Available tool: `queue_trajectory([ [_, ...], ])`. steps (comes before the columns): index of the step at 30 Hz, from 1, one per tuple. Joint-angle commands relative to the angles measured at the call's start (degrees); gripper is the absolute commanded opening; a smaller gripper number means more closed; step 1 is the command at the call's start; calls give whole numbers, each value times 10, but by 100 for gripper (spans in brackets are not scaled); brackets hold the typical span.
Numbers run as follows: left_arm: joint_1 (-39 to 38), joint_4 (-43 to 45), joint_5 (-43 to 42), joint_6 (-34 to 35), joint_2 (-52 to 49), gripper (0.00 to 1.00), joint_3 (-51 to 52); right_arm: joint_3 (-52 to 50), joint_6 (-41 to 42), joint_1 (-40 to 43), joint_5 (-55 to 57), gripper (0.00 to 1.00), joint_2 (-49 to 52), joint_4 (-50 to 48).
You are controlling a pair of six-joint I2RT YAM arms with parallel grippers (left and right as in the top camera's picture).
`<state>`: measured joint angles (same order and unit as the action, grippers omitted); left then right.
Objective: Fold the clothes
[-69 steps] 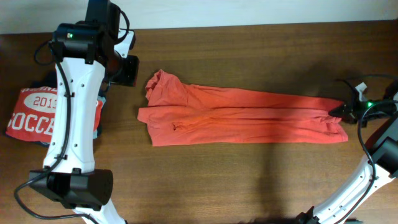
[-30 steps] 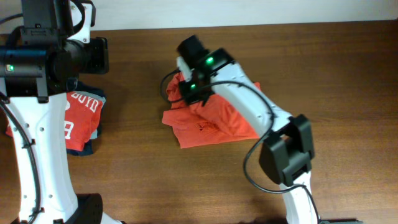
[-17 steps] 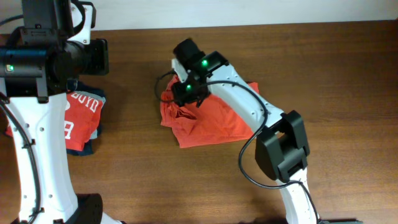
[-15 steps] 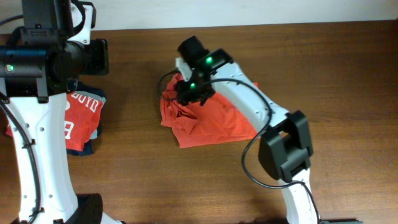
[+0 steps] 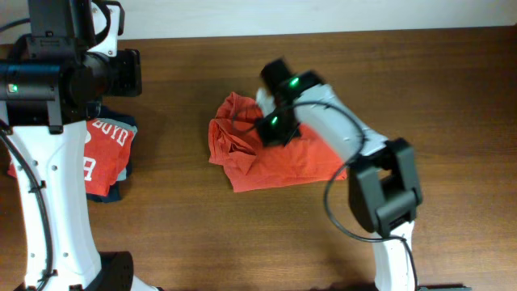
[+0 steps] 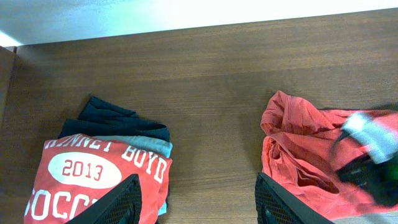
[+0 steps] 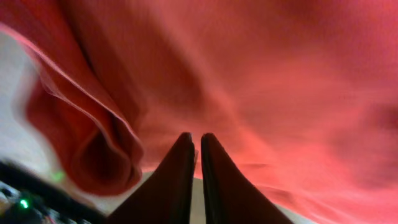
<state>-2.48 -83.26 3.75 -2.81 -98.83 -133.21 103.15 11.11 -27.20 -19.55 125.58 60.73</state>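
The orange-red T-shirt (image 5: pixel 279 162) lies in the middle of the table, doubled over into a short, rumpled block with its left end bunched. Its lettering is hidden. It also shows at the right of the left wrist view (image 6: pixel 298 155) and fills the right wrist view (image 7: pixel 280 74). My right gripper (image 5: pixel 271 129) hovers over the shirt's upper middle; its fingers (image 7: pixel 198 138) are shut with no cloth between them. My left gripper (image 6: pixel 199 205) is partly open and empty, held high over the table's left side (image 5: pixel 121 74).
A stack of folded clothes (image 5: pixel 105 153) sits at the left: a red shirt with white "2013 SOCCER" print (image 6: pixel 93 180) on navy and grey garments. The table's far edge meets a white wall (image 6: pixel 186 15).
The shirt, earlier stretched long across the table, is now doubled over. In the last half second my right gripper moved right, off the bunched left end. The left arm rose earlier.
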Motion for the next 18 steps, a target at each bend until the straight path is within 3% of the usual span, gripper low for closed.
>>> queue_trajectory([
  [1,3,2,6,-7,8,58,-8,-51,-55,-64,-153,10,5,-80],
  [3,3,2,6,-7,8,58,-8,-51,-112,-99,-227,10,3,-113],
  [7,3,2,6,-7,8,59,-8,-44,-178,-135,-238,10,-22,-120],
  [11,3,2,6,-7,8,62,-8,-23,-189,-118,-148,10,-54,-80],
  [15,3,2,5,-7,7,62,-8,-1,-138,-49,-37,10,-100,-28],
  [17,3,2,1,-7,3,63,-8,5,-99,3,-20,32,-122,-7],
  [18,3,2,-1,-7,0,63,-8,6,-78,35,-20,50,-130,5],
])
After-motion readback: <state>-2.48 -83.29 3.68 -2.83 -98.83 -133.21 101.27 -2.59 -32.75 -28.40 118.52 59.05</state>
